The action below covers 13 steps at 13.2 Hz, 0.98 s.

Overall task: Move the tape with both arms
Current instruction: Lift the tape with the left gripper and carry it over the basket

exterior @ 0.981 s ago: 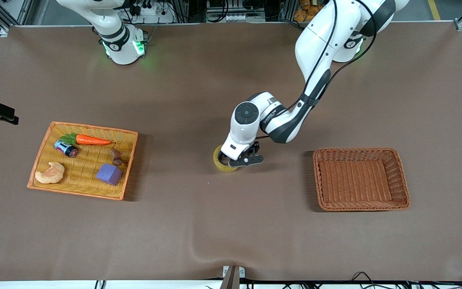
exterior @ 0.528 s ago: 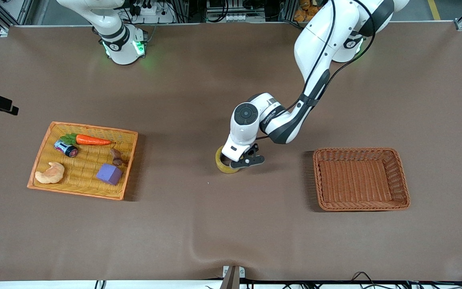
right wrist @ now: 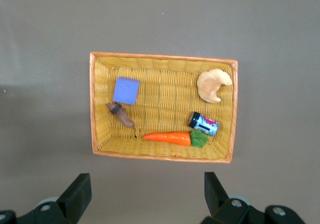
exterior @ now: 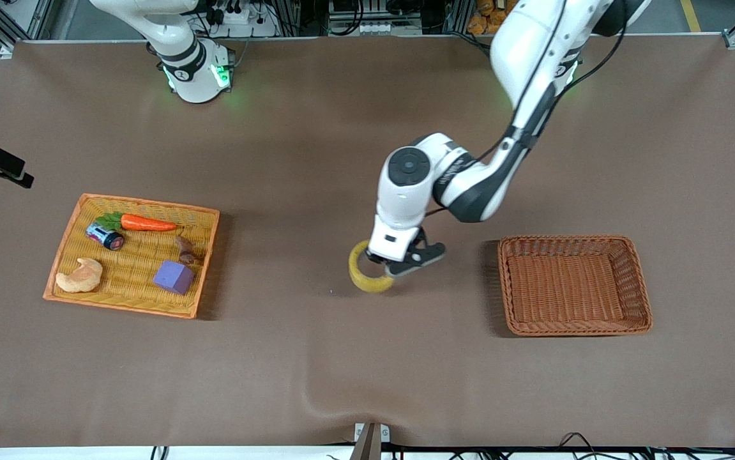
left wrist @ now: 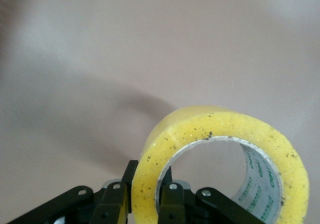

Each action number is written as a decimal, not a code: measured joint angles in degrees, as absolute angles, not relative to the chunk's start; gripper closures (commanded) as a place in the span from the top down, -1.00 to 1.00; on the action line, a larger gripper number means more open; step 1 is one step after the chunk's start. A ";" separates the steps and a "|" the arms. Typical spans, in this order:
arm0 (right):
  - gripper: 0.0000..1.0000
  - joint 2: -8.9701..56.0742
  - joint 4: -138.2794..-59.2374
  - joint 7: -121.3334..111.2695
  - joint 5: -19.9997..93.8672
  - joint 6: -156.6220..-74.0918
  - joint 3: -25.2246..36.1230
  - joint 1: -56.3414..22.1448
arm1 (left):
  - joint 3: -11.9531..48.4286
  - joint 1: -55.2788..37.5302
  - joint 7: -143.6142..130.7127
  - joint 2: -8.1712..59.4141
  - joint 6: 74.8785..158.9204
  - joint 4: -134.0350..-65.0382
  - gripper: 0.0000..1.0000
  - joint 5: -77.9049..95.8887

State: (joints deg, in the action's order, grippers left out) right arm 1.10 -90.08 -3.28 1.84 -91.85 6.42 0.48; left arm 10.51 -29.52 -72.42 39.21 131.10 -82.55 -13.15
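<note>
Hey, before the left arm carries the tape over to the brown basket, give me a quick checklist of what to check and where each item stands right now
1. Left gripper shut on the tape: ok. In the left wrist view one finger sits inside the ring and one outside, pinching the wall.
2. Tape clear of the table: ok, the wrist view shows its shadow apart from the roll.
3. Brown basket ready to receive: ok, nothing lies in it.
4. Path from tape to brown basket: ok, only bare table between them.
5. Right gripper out of the way: ok, open and hanging over the yellow tray.
</note>
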 measured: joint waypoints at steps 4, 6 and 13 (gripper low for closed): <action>1.00 1.10 -90.13 -3.21 1.79 -92.00 6.38 0.13 | 10.21 -20.65 -72.83 37.85 130.41 -82.84 -1.00 -13.15; 1.00 1.10 -90.12 -3.21 1.19 -91.92 6.33 0.11 | 10.16 -17.43 -72.84 37.80 130.45 -82.97 -1.00 -13.16; 1.00 1.10 -89.75 -3.23 0.81 -90.28 6.35 0.11 | 10.62 -5.85 -72.83 34.40 129.05 -83.40 -1.00 -13.16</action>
